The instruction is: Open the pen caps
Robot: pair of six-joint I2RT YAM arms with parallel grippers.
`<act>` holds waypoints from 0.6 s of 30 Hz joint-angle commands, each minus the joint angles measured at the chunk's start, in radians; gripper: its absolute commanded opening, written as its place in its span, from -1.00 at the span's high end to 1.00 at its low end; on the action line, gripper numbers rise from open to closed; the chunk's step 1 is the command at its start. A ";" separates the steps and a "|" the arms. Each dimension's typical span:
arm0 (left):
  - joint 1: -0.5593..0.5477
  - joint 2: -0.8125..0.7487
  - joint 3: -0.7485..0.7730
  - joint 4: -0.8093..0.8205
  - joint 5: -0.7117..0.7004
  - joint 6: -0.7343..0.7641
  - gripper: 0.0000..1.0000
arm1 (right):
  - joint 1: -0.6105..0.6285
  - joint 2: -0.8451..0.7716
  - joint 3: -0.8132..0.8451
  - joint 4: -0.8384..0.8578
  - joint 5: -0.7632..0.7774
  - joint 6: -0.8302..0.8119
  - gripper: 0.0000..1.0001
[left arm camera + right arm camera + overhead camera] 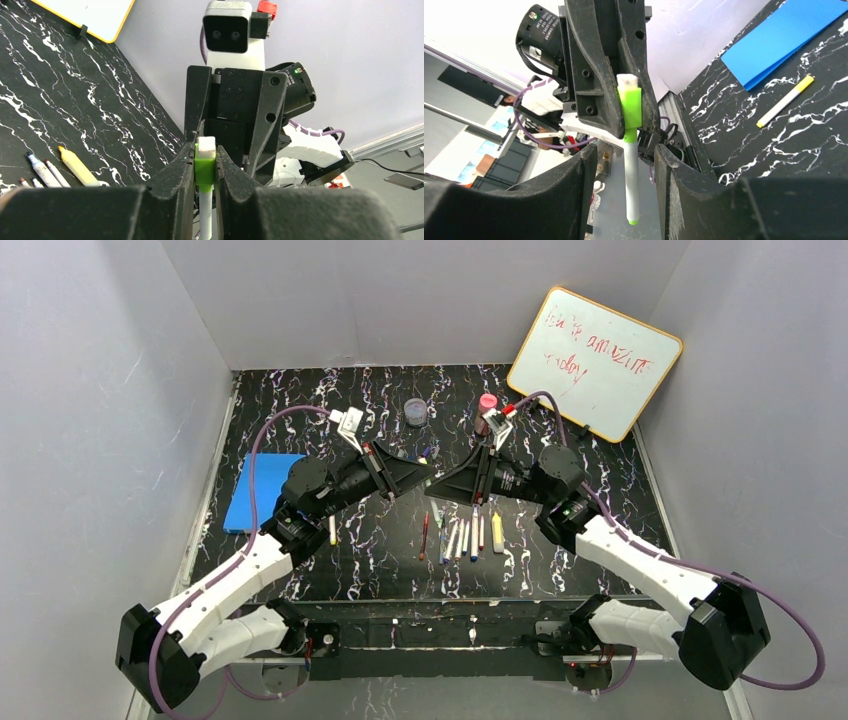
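Green plastic sits at the centre of both wrist views: the green cap [205, 169] is pinched between the fingers of the left gripper [205, 151], which is clenched tight against both of its sides, with a white stub showing above the green. Below the cap, the white barrel [631, 182] of the pen runs down to a green end, and cap and barrel look joined at a green collar. The barrel passes through the gap of the right gripper [625, 152], whose jaws stand released, with space on either side of the barrel and no contact. In the top view the two grippers meet nose to nose at mid-frame over the black marbled table [380, 550], and the pen between them is too small to make out. Just below them a row of pens [462, 537] lies side by side, with a dark red pen [424, 533] slightly apart at its left and a yellow highlighter [497, 533] at its right. A lone white pen with a yellow end [332, 530] lies left of centre, near a blue sheet [262, 492] at the table's left edge. Toward upper centre stand a round clear jar [416, 412] and a pink-capped bottle [487, 401]. A whiteboard [595, 362] with red writing leans in the upper right.
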 commanded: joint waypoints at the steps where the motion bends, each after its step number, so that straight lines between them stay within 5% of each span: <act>1: -0.004 -0.044 0.021 0.006 0.015 0.022 1.00 | 0.004 0.037 0.004 0.196 -0.011 0.115 -0.04; 18: -0.004 -0.054 0.026 -0.018 0.004 0.039 1.00 | 0.021 0.144 0.013 0.334 -0.093 0.216 0.27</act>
